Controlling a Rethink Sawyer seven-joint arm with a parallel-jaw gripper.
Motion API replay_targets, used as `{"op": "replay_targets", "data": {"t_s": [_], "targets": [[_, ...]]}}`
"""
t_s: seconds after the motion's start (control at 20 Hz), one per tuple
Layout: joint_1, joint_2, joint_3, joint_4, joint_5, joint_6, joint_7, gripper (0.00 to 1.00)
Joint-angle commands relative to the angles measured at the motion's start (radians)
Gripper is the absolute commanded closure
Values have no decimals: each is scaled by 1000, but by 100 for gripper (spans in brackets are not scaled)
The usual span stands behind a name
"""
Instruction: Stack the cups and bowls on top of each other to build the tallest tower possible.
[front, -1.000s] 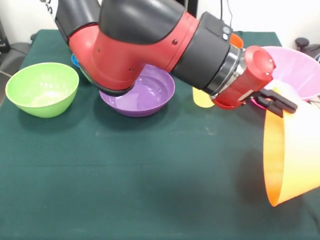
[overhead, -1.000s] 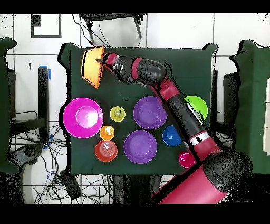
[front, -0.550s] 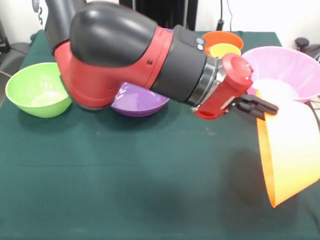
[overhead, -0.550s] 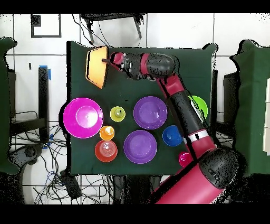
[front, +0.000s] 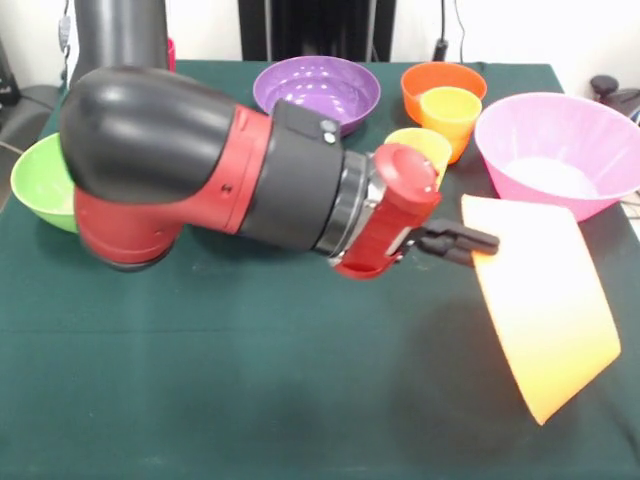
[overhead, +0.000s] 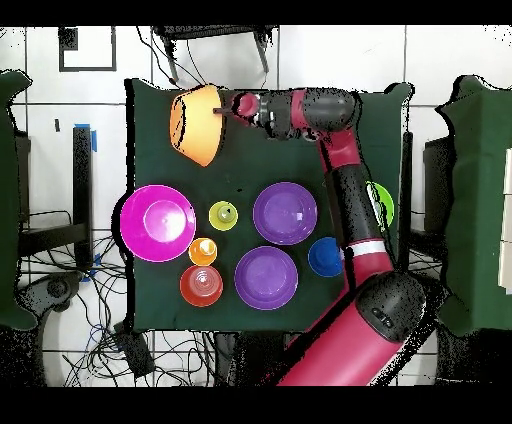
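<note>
1. Tower-building has hardly begun as far as the views show: no pile of several pieces stands anywhere; only the red-orange bowl (overhead: 201, 285) seems to hold something small inside, though what it is cannot be told.
2. The large orange bowl (front: 540, 300), the widest piece and the likely base, is off the tabletop (front: 250, 400), tipped on its side at the near right of the front view, with the gripper (front: 470, 243) closed on its rim.
3. Just behind it sits the large pink bowl (front: 558, 150), upright and empty, at the far right.
4. Two yellow-toned cups (front: 449, 118) (front: 420, 148) stand near each other left of the pink bowl, in front of the red-orange bowl at the far edge.
5. One purple bowl (front: 316, 88) shows at the far middle in the front view; the overhead view shows a second purple bowl (overhead: 266, 277) beside it and a small blue bowl (overhead: 325, 257) close by.
6. The lime green bowl (front: 40, 180) sits at the far left, partly hidden by the arm (front: 200, 180).
7. My judgement: the orange bowl must first be set down as a base, then nearly every other bowl and cup remains to be placed, so almost all the work is left.
</note>
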Motion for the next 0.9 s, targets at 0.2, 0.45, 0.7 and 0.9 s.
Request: {"op": "replay_targets", "data": {"t_s": [0.2,0.45,0.7,0.9], "targets": [[73,54,-90,-276,-100,131,-455,100],[91,41,-105,-347,-161,146,-536,100],[82,27,-113,-344,-206,81,-613,0],[56,-8,-138,-295,-262,-30,-620,0]]}}
